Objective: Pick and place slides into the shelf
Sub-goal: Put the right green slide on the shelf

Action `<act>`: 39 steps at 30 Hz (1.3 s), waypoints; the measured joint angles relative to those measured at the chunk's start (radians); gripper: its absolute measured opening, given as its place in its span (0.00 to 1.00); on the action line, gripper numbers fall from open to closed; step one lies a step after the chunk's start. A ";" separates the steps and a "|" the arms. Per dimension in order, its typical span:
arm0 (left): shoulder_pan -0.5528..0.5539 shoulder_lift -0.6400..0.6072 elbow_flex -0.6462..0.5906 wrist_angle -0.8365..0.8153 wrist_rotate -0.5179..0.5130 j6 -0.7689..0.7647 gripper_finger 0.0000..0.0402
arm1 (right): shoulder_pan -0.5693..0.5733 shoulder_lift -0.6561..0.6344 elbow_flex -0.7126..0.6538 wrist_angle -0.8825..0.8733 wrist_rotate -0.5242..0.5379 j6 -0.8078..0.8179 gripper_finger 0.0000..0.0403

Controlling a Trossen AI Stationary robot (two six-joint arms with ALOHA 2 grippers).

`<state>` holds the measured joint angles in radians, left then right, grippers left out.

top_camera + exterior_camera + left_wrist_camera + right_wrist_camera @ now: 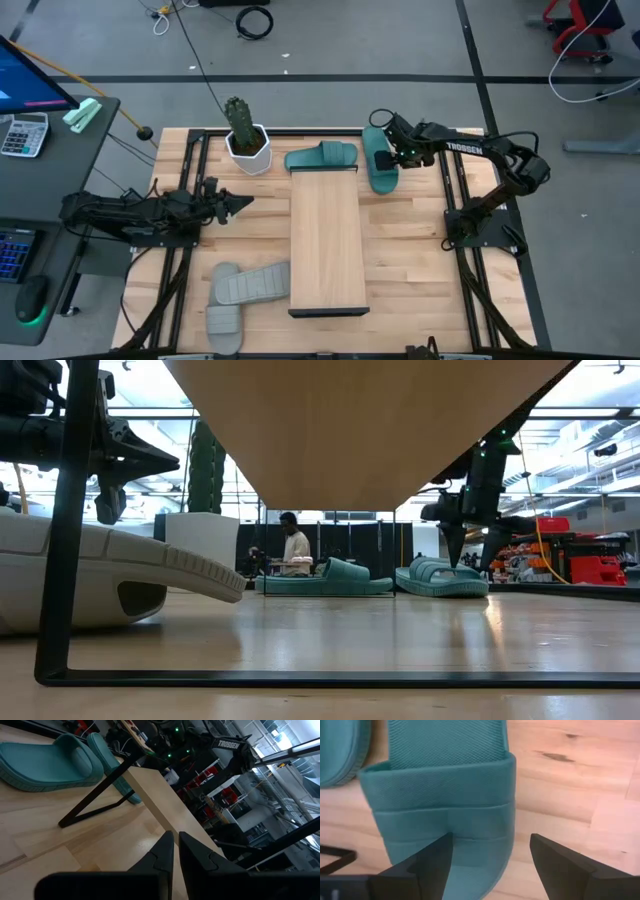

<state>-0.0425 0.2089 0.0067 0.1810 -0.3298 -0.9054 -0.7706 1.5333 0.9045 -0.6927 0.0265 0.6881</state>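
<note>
The shelf (327, 240) is a pale board on a black frame in the middle of the table. One teal slide (322, 158) lies sole-down across its far end, and a second teal slide (379, 160) lies sole-down to the right of it. Two grey slides (250, 283) (222, 320) lie near the shelf's near left corner. My right gripper (492, 855) is open, pointing down over the second teal slide's strap (440, 795); one finger is above the strap, the other beyond the slide's side. My left gripper (240, 203) is shut and waits left of the shelf.
A cactus in a white pot (246, 140) stands at the table's far edge, left of the teal slides. Black arm mounts run along both table sides. Bare tabletop (410, 250) lies right of the shelf. A person (295, 550) stands far behind the table.
</note>
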 joint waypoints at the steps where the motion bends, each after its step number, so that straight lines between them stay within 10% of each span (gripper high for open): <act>1: 0.000 0.000 0.000 0.000 0.000 0.000 0.07 | -0.002 0.000 -0.006 0.007 0.007 0.000 0.68; 25: 0.000 0.000 0.000 0.000 0.000 -0.001 0.05 | 0.001 -0.003 -0.169 0.219 0.108 0.104 0.68; 39: 0.000 0.000 0.000 -0.017 0.000 -0.001 0.06 | 0.001 0.000 -0.236 0.512 -0.053 0.119 0.63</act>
<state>-0.0422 0.2089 0.0067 0.1638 -0.3298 -0.9062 -0.7699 1.5332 0.6681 -0.1811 -0.0268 0.8068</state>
